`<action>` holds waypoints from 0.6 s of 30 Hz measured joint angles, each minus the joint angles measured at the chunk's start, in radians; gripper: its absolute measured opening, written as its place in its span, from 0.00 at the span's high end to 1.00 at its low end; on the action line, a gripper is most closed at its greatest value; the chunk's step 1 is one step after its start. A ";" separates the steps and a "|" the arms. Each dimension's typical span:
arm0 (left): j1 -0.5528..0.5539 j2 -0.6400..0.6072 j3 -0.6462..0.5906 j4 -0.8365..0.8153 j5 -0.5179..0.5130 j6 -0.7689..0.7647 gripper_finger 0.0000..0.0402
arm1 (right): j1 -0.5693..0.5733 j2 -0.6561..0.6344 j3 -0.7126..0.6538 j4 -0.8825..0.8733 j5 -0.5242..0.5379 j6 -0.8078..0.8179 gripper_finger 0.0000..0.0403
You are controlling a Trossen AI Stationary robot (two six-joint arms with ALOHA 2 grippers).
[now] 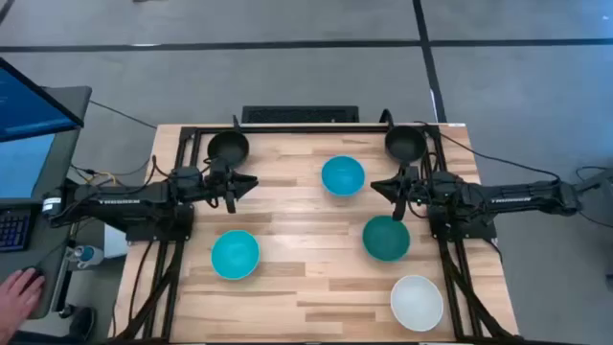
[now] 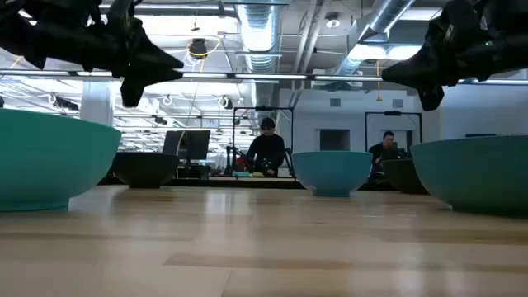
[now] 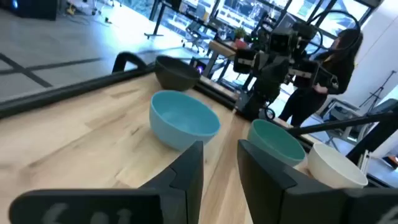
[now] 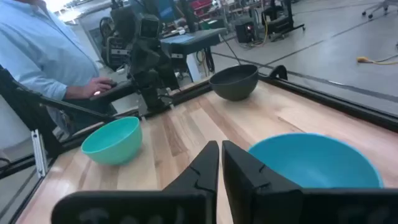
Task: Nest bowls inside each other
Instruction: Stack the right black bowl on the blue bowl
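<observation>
Six bowls rest upright on their bases on the wooden table [image 1: 287,216], each apart from the others. A black bowl [image 1: 228,147] sits at the far left and another black bowl [image 1: 405,143] at the far right. The sky-blue bowl [image 1: 343,176] is mid-table, the turquoise bowl [image 1: 235,254] near left, the dark teal-green bowl [image 1: 386,238] right of centre and the white bowl [image 1: 417,301] near right. My left gripper [image 1: 251,182] hovers above the table, slightly open, pointing at the sky-blue bowl [image 3: 183,118]. My right gripper [image 1: 375,185] hovers barely open on its other side [image 4: 314,162].
A black frame [image 1: 297,127] runs along the table's far edge and sides. A person's hand [image 1: 19,292] rests by a keyboard beyond the left edge. People sit in the room behind [image 2: 266,148]. Bare wood lies between the bowls at the table's middle and near edge.
</observation>
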 joint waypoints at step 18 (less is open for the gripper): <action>0.000 0.000 -0.059 0.163 0.005 -0.032 0.78 | 0.000 -0.001 0.001 0.100 0.002 -0.002 0.89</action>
